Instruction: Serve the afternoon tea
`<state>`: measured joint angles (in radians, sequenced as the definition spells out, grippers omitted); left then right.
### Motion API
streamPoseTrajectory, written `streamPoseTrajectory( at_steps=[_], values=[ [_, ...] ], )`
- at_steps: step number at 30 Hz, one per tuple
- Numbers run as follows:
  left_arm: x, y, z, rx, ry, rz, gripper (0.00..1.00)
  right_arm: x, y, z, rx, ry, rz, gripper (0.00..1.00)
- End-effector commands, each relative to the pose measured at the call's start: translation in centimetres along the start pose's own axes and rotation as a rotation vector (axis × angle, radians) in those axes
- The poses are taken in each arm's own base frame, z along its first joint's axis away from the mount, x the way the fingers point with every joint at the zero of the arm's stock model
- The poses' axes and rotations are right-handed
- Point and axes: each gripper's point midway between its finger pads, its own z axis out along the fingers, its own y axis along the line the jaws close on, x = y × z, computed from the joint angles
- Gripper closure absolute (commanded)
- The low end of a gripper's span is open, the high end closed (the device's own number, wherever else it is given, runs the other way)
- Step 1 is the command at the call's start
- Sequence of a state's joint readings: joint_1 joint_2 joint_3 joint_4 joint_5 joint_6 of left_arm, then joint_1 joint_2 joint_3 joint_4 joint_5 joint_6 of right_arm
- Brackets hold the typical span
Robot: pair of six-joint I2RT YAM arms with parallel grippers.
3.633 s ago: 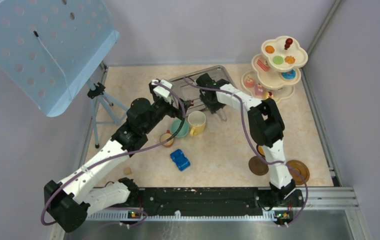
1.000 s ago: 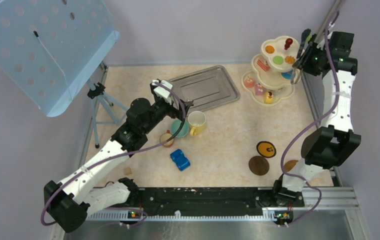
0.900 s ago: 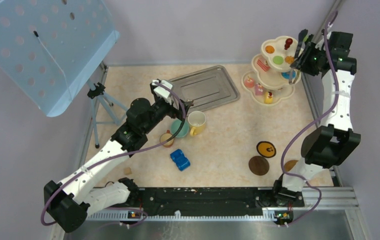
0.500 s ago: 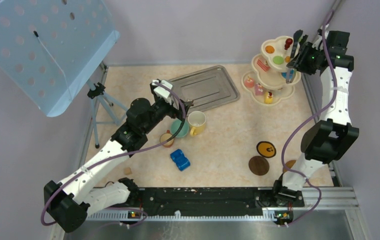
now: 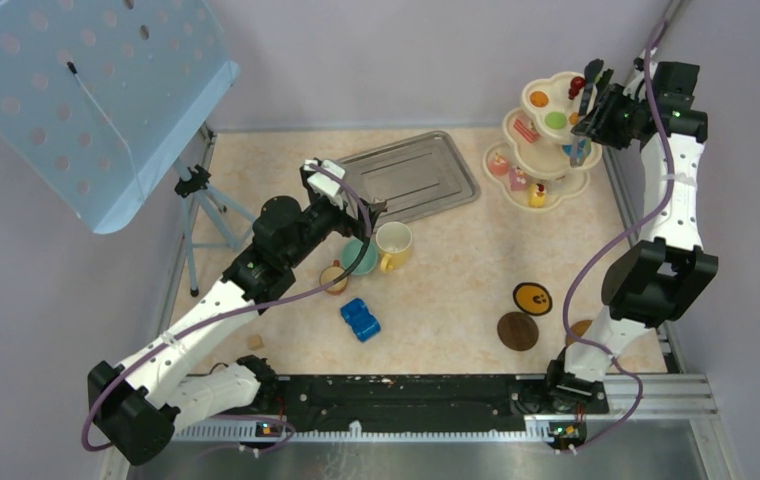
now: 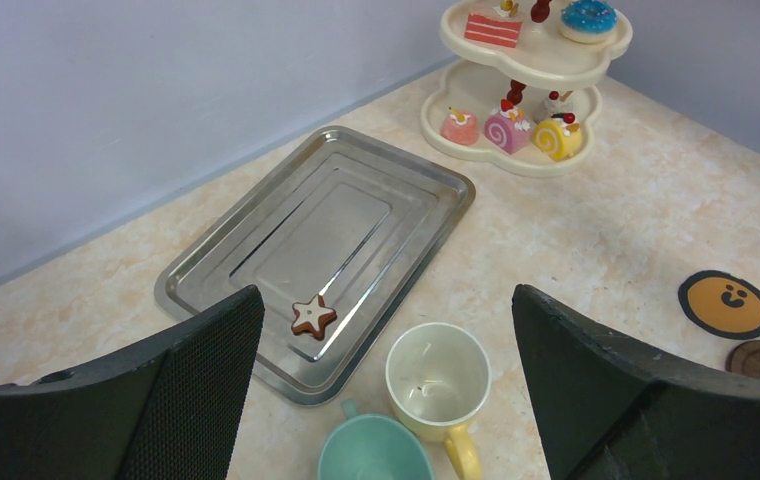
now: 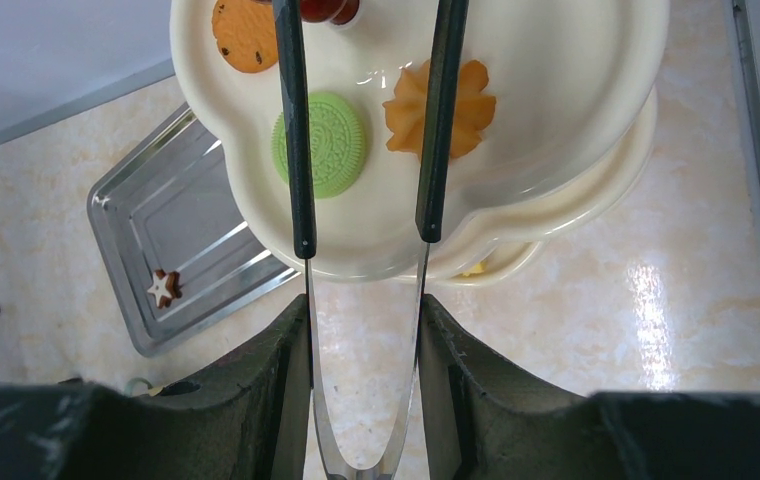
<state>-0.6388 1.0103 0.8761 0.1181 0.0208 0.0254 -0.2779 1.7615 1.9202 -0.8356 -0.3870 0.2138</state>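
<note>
clamping black tongs (image 7: 296,150), the right gripper (image 7: 361,310) hangs over the stand (image 7: 576,90); left gripper (image 6: 386,300) wide apart.

A cream three-tier scalloped stand (image 7: 576,80) stands upright; on its top tier a green sandwich biscuit (image 7: 327,143), an orange flower biscuit (image 7: 471,100) and a brown chip cookie (image 7: 244,35) lie flat; its middle tier holds a red layered slice (image 6: 493,26) and a blue-iced doughnut (image 6: 587,16); its bottom tier holds small swirl rolls (image 6: 505,131); left of the stand and nearer, a yellow-and-cream mug (image 6: 438,376) stands upright and empty just beside a teal cup (image 6: 371,455), a small brown cup (image 5: 334,277) close by; nearer than the stand, an orange smiley coaster (image 5: 532,298) and a plain brown coaster (image 5: 517,331) lie flat.
</note>
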Motion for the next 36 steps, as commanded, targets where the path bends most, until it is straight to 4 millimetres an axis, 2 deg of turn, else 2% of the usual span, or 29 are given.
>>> streamPoseTrajectory(
  at_steps=[1, 13, 22, 25, 29, 32, 34, 36],
  values=[
    [-2.1, -0.3, -0.3, 0.011, -0.060, -0.003, 0.01, -1.7, 1.1, -1.2, -0.030, -0.065, -0.031, 0.68],
    [-1.9, -0.3, -0.2, 0.012, -0.056, -0.003, 0.01, -1.8, 1.2, -2.1, -0.024, -0.075, -0.049, 0.57],
    [-2.0, -0.2, -0.3, 0.004, -0.060, -0.001, 0.01, -1.9, 1.1, -2.6, -0.004, -0.088, -0.055, 0.55],
    [-2.0, -0.4, -0.2, 0.017, -0.059, -0.003, 0.01, -2.7, 0.8, -4.3, 0.051, -0.145, -0.057, 0.57],
    [-2.0, -0.2, -0.4, 0.004, -0.062, -0.002, 0.01, -3.9, 1.3, -7.6, 0.099, -0.231, -0.069, 0.59],
    [-2.1, -0.2, -0.3, 0.004, -0.063, -0.003, 0.01, -3.9, 2.8, -10.0, 0.083, -0.278, -0.093, 0.60],
    [-2.2, -0.3, -0.4, 0.010, -0.065, -0.004, 0.01, -3.2, 5.4, -11.4, 0.033, -0.301, -0.159, 0.60],
    [-2.2, 0.0, -0.4, -0.004, -0.066, -0.001, 0.01, -1.7, 8.6, -11.6, -0.033, -0.285, -0.254, 0.60]
  ],
)
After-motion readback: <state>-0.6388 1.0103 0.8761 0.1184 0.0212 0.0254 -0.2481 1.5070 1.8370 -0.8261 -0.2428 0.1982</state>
